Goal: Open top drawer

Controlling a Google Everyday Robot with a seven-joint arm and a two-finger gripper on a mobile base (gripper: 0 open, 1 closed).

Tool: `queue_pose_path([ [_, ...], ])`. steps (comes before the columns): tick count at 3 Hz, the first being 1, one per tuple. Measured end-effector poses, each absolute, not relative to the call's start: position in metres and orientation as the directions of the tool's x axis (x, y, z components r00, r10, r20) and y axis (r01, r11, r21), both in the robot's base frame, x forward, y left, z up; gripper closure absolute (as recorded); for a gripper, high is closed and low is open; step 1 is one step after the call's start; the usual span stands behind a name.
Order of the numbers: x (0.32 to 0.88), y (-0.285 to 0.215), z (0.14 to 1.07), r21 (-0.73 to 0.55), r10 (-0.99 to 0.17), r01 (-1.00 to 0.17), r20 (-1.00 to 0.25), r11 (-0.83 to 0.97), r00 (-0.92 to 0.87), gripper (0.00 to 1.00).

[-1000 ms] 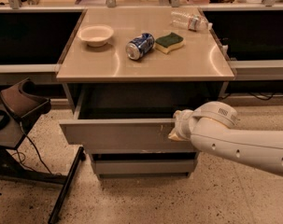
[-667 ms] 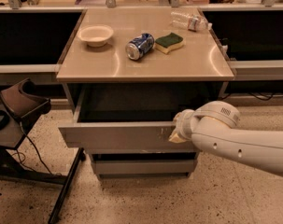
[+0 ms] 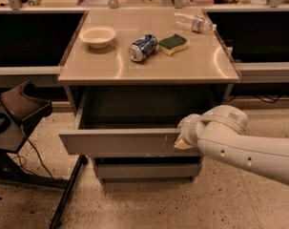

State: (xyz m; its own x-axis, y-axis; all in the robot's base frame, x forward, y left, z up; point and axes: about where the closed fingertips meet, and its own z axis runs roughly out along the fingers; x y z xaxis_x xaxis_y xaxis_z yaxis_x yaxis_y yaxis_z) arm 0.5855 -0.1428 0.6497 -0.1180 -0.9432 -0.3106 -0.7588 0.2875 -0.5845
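The top drawer [image 3: 118, 142] stands pulled out from the cabinet, its grey flat front facing me with small pale scratches right of centre and a dark interior behind it. My gripper [image 3: 182, 138] sits at the right end of that front, at the drawer's upper edge, with the white arm reaching in from the lower right. The wrist housing covers the fingers.
On the cabinet top [image 3: 191, 66] lie a white bowl [image 3: 98, 36], a tipped blue can [image 3: 142, 47], a green-yellow sponge [image 3: 172, 44] and a clear plastic bottle [image 3: 192, 22]. A lower drawer [image 3: 144, 170] sits beneath. A dark stand with a brown seat [image 3: 23, 104] is at left.
The drawer front has come slightly further out toward me, and the gripper moved with it at the right end.
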Motion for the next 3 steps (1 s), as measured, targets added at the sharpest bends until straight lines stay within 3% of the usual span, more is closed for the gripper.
queue_pose_path([
  [3, 0.545, -0.158, 0.656, -0.596, -0.952, -0.748, -0.259, 0.291, -0.164, 1.0],
])
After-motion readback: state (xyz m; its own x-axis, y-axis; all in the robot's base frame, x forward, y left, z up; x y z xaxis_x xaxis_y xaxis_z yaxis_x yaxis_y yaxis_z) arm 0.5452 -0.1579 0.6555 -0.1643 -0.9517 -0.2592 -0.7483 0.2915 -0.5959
